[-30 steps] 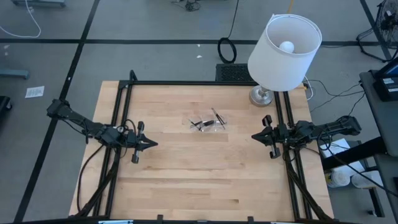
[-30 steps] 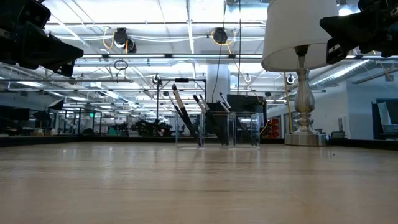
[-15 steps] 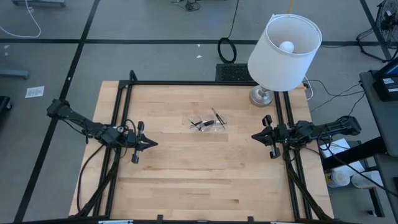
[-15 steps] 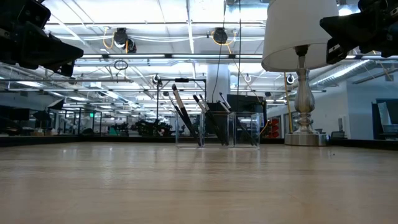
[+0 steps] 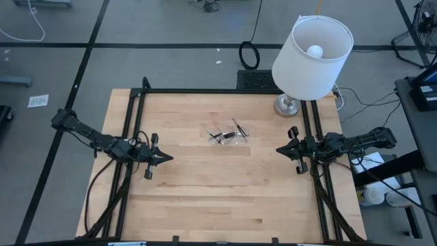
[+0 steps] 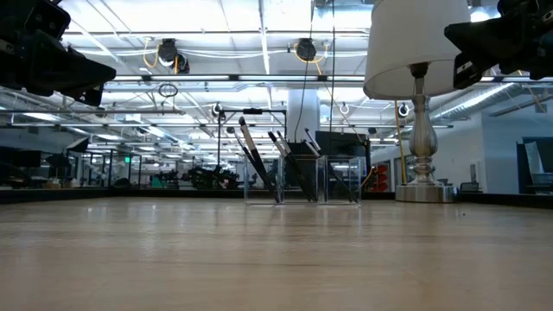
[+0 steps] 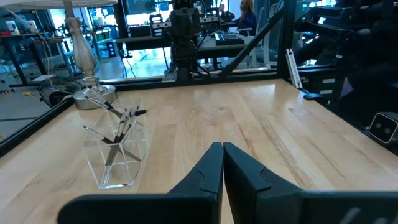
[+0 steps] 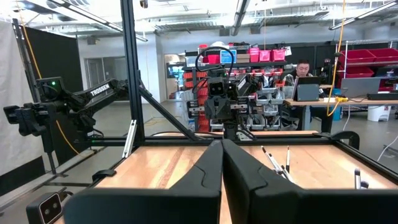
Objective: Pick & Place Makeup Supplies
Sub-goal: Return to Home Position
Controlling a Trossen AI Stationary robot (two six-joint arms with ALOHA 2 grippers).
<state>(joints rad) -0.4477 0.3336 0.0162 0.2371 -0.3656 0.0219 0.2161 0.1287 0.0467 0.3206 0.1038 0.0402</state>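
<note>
Several thin dark makeup sticks (image 5: 227,133) stand slanted inside a clear plastic holder (image 6: 302,180) near the middle of the table's far half; their lower ends rest in it and their tops lean on its walls. The left wrist view shows the holder (image 7: 116,152) with the sticks (image 7: 122,121) in it. My left gripper (image 5: 169,158) hovers shut over the table's left side, pointing toward the right. My right gripper (image 5: 278,149) hovers shut over the right side, pointing left. Both are well away from the holder.
A white-shaded lamp (image 5: 311,58) on a silver base (image 6: 421,191) stands at the table's far right corner. A black frame (image 5: 205,91) runs along the far and side edges. Bare wood (image 5: 225,198) fills the near half. A person (image 8: 303,70) sits beyond the table.
</note>
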